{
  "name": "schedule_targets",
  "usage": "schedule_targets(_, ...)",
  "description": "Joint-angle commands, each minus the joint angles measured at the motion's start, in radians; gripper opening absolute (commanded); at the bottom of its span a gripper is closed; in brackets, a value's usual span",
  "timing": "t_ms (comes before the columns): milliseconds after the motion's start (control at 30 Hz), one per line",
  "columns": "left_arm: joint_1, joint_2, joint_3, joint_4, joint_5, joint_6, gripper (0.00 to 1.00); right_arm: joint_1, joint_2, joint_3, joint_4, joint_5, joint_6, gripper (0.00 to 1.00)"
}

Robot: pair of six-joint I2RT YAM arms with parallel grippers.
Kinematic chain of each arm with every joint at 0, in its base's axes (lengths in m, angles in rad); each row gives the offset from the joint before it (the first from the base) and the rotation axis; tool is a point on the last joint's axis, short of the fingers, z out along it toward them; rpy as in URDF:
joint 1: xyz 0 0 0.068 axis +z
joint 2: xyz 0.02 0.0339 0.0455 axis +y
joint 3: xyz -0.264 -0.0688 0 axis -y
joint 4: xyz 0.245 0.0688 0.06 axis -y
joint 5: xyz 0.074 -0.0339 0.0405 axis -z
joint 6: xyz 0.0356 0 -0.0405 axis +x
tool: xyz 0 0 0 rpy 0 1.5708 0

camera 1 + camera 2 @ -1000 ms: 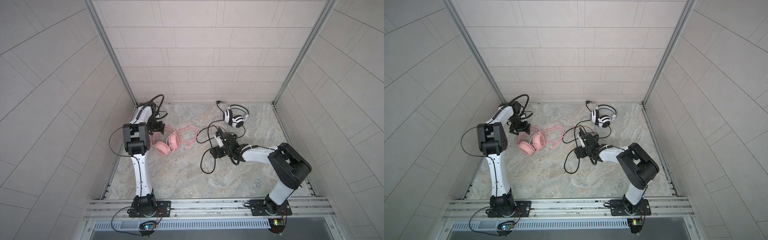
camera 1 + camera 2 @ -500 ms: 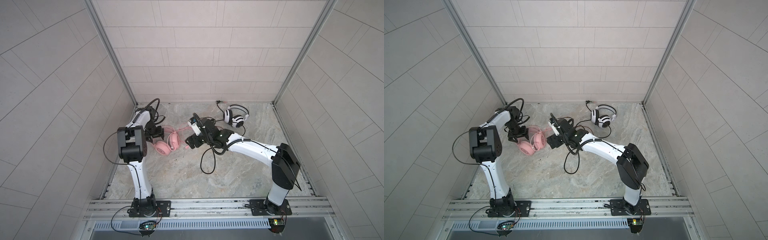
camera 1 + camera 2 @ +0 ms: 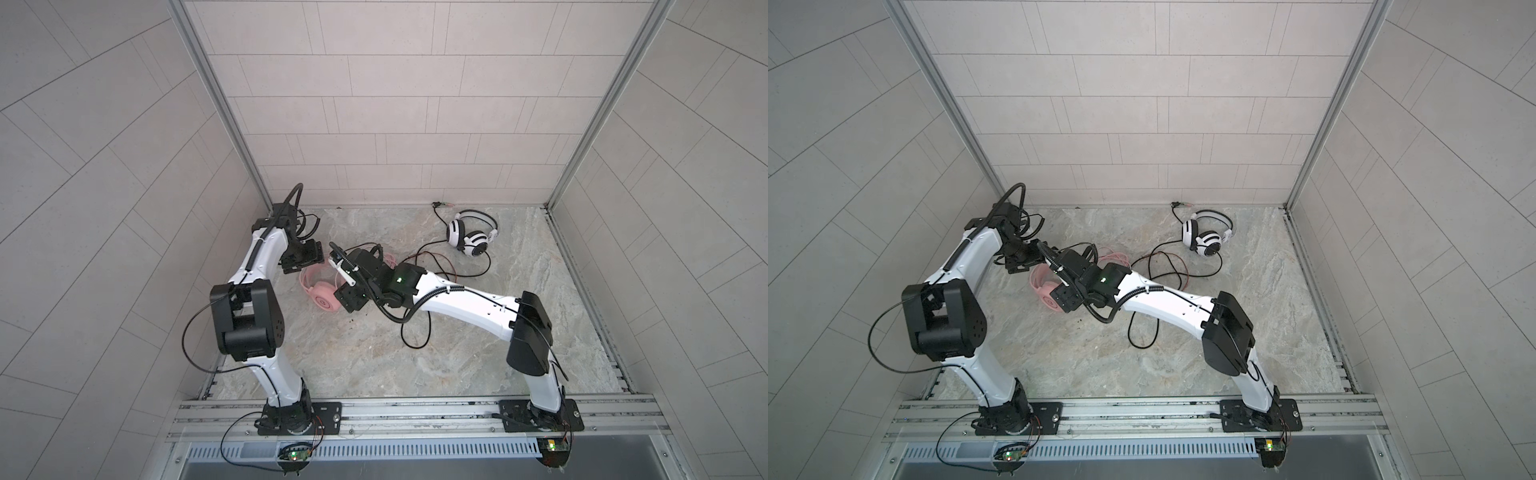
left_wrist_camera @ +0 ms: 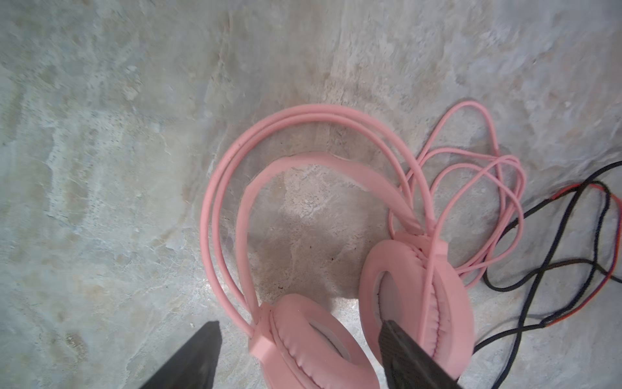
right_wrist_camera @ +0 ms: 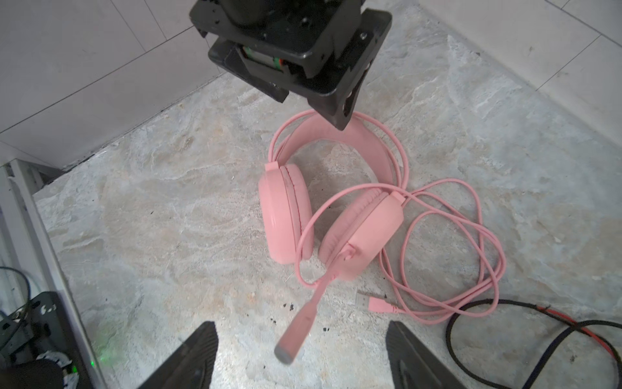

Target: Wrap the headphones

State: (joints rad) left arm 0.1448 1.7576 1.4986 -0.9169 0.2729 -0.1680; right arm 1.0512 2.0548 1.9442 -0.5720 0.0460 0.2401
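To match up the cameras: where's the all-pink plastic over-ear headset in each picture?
Both top views: all-pink over-ear headset left of centre, partly under the right arm.
Left wrist: centre to lower right.
Right wrist: centre.
Shared landmark: the black cable lying beside it.

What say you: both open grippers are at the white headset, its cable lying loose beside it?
No: the left gripper and right gripper, both open, are at the pink headset, its cable loose beside it; both wrist views show it.
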Motion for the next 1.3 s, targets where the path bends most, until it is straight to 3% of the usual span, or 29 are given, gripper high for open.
schedule_targets(0, 0.024, -0.055, -0.030, 0.046, 0.024, -0.016, 0.80, 0.003, 0.076, 0.121, -0.125, 0.081, -0.005, 0.68)
schedule_targets(133, 0.030, -0.082, -0.047, 0.062, 0.060, -0.025, 0.80, 0.003, 0.166, 0.232, -0.199, 0.111, -0.011, 0.59)
schedule_targets(400, 0.030, -0.130, -0.162, 0.193, 0.192, -0.121, 0.80, 0.001, 0.223, 0.293, -0.208, 0.132, -0.002, 0.42)
schedule_targets(567, 0.033, -0.127, -0.143, 0.174, 0.187, -0.111, 0.80, -0.006, 0.239, 0.313, -0.202, 0.133, -0.002, 0.21)
schedule_targets(833, 0.036, -0.125, -0.142, 0.163, 0.174, -0.098, 0.80, -0.016, 0.257, 0.364, -0.240, 0.132, -0.036, 0.03)
schedule_targets(967, 0.038, -0.095, -0.130, 0.121, 0.148, -0.074, 0.80, -0.031, 0.219, 0.339, -0.289, 0.190, -0.111, 0.02)
schedule_targets(1167, 0.032, -0.021, -0.085, 0.046, 0.118, -0.032, 0.82, -0.109, 0.106, 0.187, -0.293, 0.162, -0.241, 0.03)
schedule_targets(1267, 0.010, 0.014, -0.026, -0.024, 0.028, 0.010, 0.84, -0.171, 0.069, 0.122, -0.257, 0.141, -0.263, 0.02)
